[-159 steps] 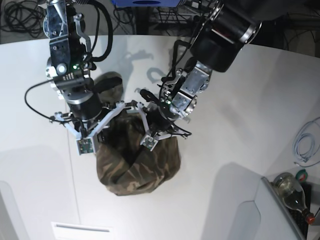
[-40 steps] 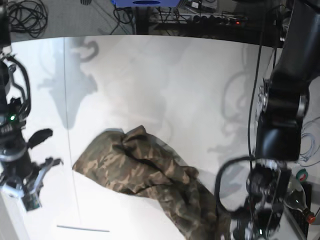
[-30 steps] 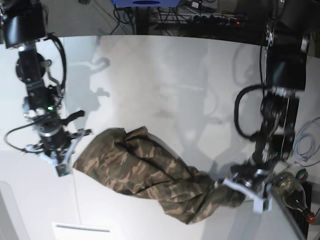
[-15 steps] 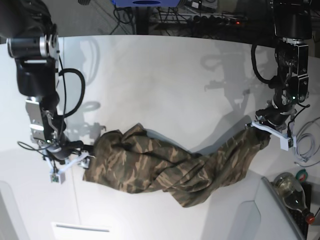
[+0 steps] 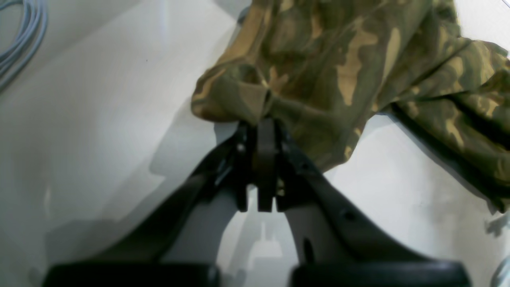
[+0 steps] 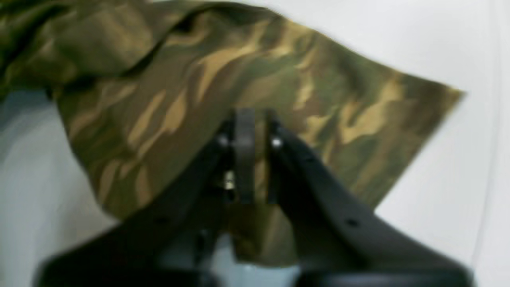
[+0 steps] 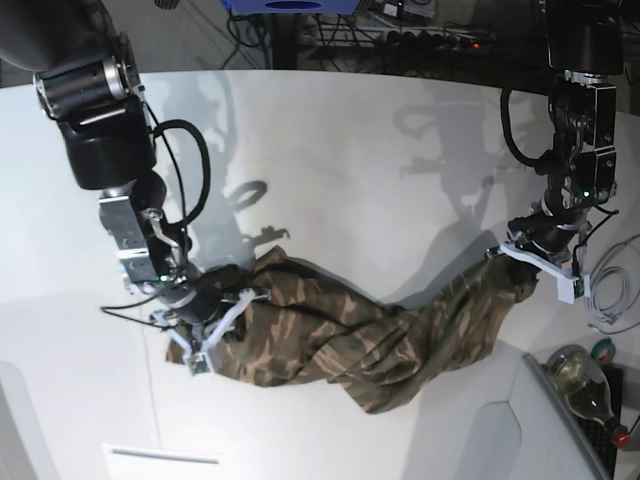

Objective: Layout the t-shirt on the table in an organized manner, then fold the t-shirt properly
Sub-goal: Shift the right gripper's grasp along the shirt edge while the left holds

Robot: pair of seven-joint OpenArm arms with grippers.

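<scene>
Two grippers are in contact with the t-shirt; confirm the state of each.

— Left gripper: jaws pressed together on a bunched fold at one end of the fabric. In the base view this gripper holds that end raised off the table, at the right of the view.

— And the other end?

— Right gripper: jaws slightly open, still closing, with camouflage cloth lying directly in front of and under them. The wrist view is blurred, so whether fabric sits between the pads cannot be told. In the base view this gripper rests low on the garment's opposite end.

— Position of the garment?

— It lies stretched in a rumpled band across the near part of the white tabletop, sagging onto the surface in the middle, with the left-gripper end lifted.

— Anything adjacent?

— One coil of pale cable lies beside the left arm, and a glass bottle sits off the table's corner.
</scene>
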